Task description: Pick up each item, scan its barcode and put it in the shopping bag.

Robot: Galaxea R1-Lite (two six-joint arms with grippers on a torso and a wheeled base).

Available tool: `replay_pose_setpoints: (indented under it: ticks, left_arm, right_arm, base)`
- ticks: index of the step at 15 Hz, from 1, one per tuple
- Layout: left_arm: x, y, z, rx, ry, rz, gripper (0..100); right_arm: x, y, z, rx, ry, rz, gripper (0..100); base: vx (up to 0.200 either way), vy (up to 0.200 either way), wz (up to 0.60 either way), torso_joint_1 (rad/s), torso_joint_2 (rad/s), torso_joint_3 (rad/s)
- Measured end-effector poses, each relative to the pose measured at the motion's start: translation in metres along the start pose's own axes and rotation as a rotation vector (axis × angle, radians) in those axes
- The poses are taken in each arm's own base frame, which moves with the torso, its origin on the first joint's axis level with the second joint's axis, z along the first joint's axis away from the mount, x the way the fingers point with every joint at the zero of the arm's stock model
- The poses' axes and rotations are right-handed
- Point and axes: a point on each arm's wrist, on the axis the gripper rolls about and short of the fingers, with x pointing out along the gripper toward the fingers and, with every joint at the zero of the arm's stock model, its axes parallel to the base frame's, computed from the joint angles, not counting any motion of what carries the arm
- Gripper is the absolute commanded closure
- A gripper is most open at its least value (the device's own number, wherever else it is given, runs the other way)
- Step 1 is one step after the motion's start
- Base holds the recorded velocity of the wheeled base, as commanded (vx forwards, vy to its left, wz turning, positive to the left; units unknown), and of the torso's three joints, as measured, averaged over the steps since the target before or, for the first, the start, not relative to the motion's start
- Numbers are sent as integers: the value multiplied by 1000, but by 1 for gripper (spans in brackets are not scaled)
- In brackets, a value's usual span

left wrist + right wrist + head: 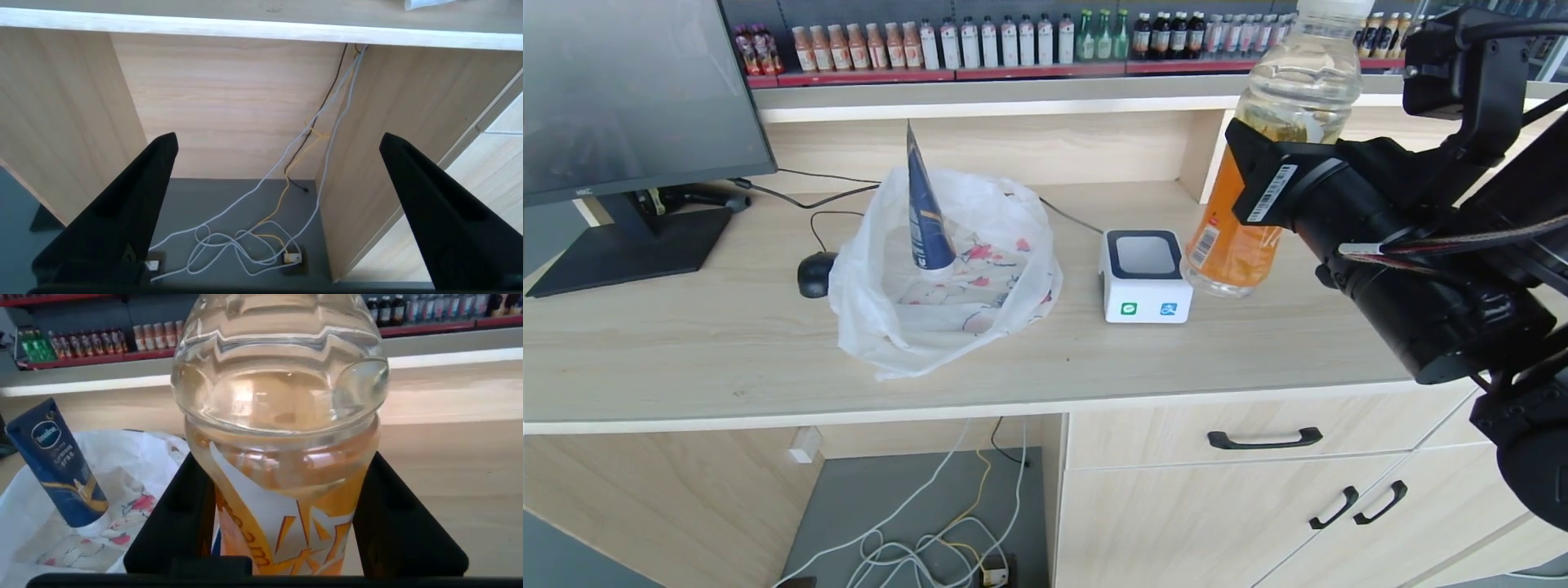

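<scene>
My right gripper (1262,175) is shut on a clear bottle (1286,122) with an orange label and pale yellow drink. It holds the bottle upright, its base just right of the white scanner (1145,276) on the wooden counter (686,359). In the right wrist view the bottle (282,433) stands between the black fingers (176,518). Left of the scanner lies the white shopping bag (947,278), open, with a dark blue tube (925,208) standing in it, cap down. The tube (61,461) and bag (98,531) also lie beyond the bottle. My left gripper (278,204) hangs open at about counter-top height, holding nothing.
A monitor (629,90) stands at the counter's back left, a black mouse (815,273) beside the bag. Shelves of bottles (1013,41) line the back wall. Drawers (1262,441) sit under the counter's right half. Loose cables (261,237) lie on the floor in the alcove.
</scene>
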Motion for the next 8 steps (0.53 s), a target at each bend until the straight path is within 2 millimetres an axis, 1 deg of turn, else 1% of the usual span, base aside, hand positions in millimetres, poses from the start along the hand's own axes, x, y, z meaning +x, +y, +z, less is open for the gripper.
replay_pose_setpoints:
  ticks: [8]
  left_arm:
    - [0,0,0,-3,0,0,0]
  right_arm:
    - [0,0,-1,8,3,-1,100]
  base:
    - [0,200,0,3,1,2]
